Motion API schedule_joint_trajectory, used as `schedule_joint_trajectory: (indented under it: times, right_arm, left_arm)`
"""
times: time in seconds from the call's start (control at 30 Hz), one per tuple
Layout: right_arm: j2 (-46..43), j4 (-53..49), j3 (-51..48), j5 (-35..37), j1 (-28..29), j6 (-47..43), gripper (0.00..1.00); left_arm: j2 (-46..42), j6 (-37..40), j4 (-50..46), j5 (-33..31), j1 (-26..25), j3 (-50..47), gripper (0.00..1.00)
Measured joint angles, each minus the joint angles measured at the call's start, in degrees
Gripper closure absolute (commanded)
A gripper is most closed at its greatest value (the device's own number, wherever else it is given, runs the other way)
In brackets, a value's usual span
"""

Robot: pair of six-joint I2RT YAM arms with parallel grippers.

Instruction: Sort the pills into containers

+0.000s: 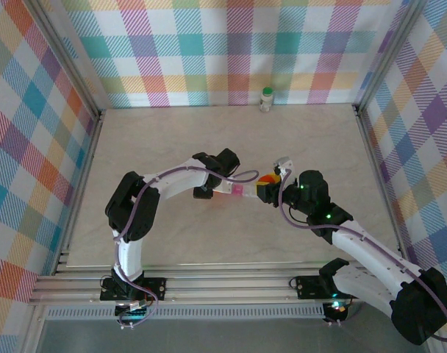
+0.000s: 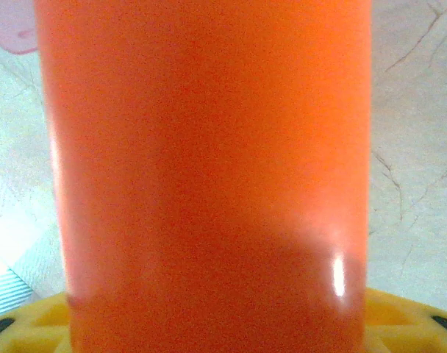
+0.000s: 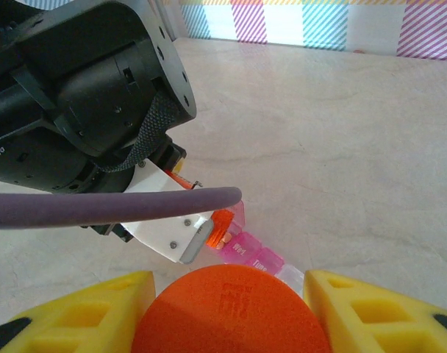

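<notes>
1. The orange vial [image 3: 231, 312] sits at mid-table, between the yellow fingers [image 3: 84, 316] of the right gripper [image 3: 229, 283]. The jaws are clamped on its sides, and its round orange end faces the right wrist camera.
2. In the left wrist view a second orange vial [image 2: 209, 176] stands upright and very close to the lens, with yellow finger material along the bottom edge.
3. The pink and clear see-through pill organizer lies just beside the vial. One end reaches the vial's far edge, and the other end runs towards the fingertips of the left gripper [image 3: 198, 239].
4. The left gripper's jaws are closed on the second orange vial. A white finger plate [image 3: 165, 232] hides the exact contact.
5. In the top view the left gripper [image 1: 225, 190] and right gripper [image 1: 271, 187] face each other near the table centre. The pill organizer lies between them and the vial [image 1: 266, 181] is at the right gripper's tip.
6. The white bottle with green cap [image 1: 266, 98] stands upright at the far edge of the table [image 1: 172, 140], against the checked wall [image 1: 209, 51] and well apart from both grippers.
7. A purple cable [image 3: 98, 206] crosses in front of the left gripper's black body.
8. The contents of the vessels cannot be made out.
</notes>
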Motion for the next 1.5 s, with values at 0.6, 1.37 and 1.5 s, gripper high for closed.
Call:
schedule_joint_trajectory:
  times: [0.6,1.37,1.5]
  right_arm:
    - [0.9,0.0,0.0,-0.4,0.0,0.0,1.00]
    - [1.0,0.0,0.0,-0.4,0.0,0.0,1.00]
    - [1.0,0.0,0.0,-0.4,0.0,0.0,1.00]
  left_arm:
    - [-4.0,-0.3,0.2,1.7,0.7,-1.9,1.00]
    - [1.9,2.8,0.3,-4.6,-0.8,1.1,1.00]
    - [1.9,4.3,0.5,-6.6,-1.1,1.1,1.00]
